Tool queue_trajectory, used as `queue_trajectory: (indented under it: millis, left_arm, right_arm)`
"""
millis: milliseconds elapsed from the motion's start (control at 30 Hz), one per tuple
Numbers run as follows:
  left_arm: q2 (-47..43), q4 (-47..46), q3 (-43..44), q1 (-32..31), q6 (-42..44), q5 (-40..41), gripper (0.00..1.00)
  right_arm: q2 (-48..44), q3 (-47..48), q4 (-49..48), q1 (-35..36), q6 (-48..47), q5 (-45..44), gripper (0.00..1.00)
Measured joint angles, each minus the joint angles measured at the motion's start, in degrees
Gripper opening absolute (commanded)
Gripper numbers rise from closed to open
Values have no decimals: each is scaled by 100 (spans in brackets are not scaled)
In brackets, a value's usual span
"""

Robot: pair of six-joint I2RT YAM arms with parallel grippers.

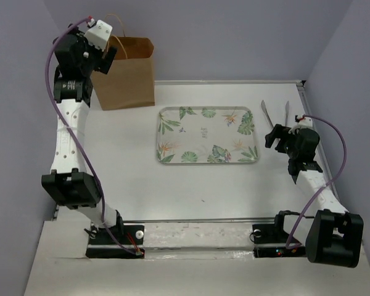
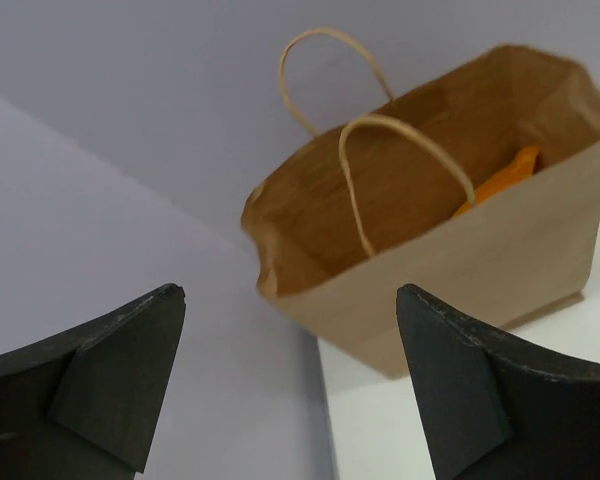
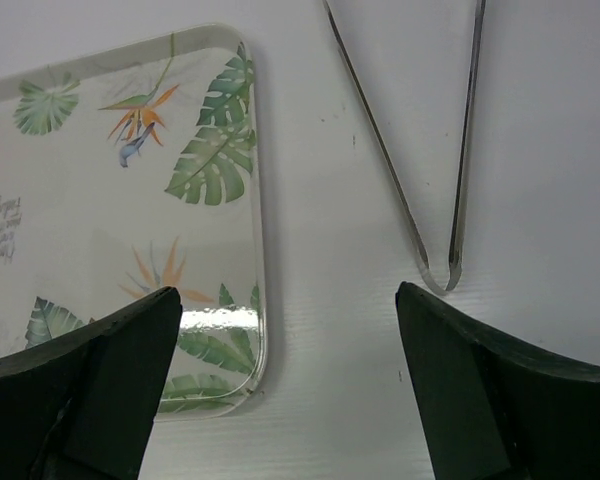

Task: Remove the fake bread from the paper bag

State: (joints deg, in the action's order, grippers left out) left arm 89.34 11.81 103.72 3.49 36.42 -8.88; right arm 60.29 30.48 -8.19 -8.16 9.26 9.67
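Peeking inside paper bag (image 2: 450,260): orange fake bread (image 2: 502,178).

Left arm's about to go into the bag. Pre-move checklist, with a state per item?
1. left gripper open, nothing between the jaws: ok.
2. paper bag upright with its mouth open: ok.
3. fake bread located: ok. An orange piece shows inside, at the right end of the bag in the left wrist view. How many pieces are in there: cannot tell.
4. Entry path free: not ok. The near handle arcs across the mouth and could snag a finger.
5. tray bare, ready for a drop: ok.
6. right gripper open and away from the bag, between the tray and the tongs: ok.
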Motion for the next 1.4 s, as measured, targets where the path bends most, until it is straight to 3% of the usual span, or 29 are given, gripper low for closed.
queue_trajectory:
  millis: [200, 400, 500, 533, 633, 767, 900, 1133, 1400]
  left_arm:
    - [1998, 505, 2214, -13, -686, -389, 96]
    - [2892, 437, 2465, -11, -1180, -240, 87]
    - [3051, 310, 2465, -11, -1307, -160, 70]
    - [3082, 256, 2465, -11, -1370, -111, 47]
    - [3104, 133, 2465, -11, -1569, 4, 0]
    - [3067, -66, 2339, -11, -1880, -20, 0]
    - [2643, -181, 1519, -13, -2352, -101, 0]
    - [1180, -173, -256, -39, -3106, -7, 0]
    - [168, 306, -988, -155, -3580, 481, 0]
  right_arm:
    - [271, 197, 0, 0, 0, 79, 94]
    - [240, 219, 9, 0, -37, 114, 94]
    - [111, 219, 26, 0, -94, 109, 94]
    - [26, 219, 26, 0, -136, 105, 94]
    - [-186, 216, 31, 0, -221, 94, 94]
    - [-352, 216, 61, 0, -304, 76, 94]
    - [-391, 216, 114, 0, -306, 63, 94]
    - [-404, 214, 153, 0, -308, 61, 95]
    - [-404, 216, 170, 0, -348, 48, 95]
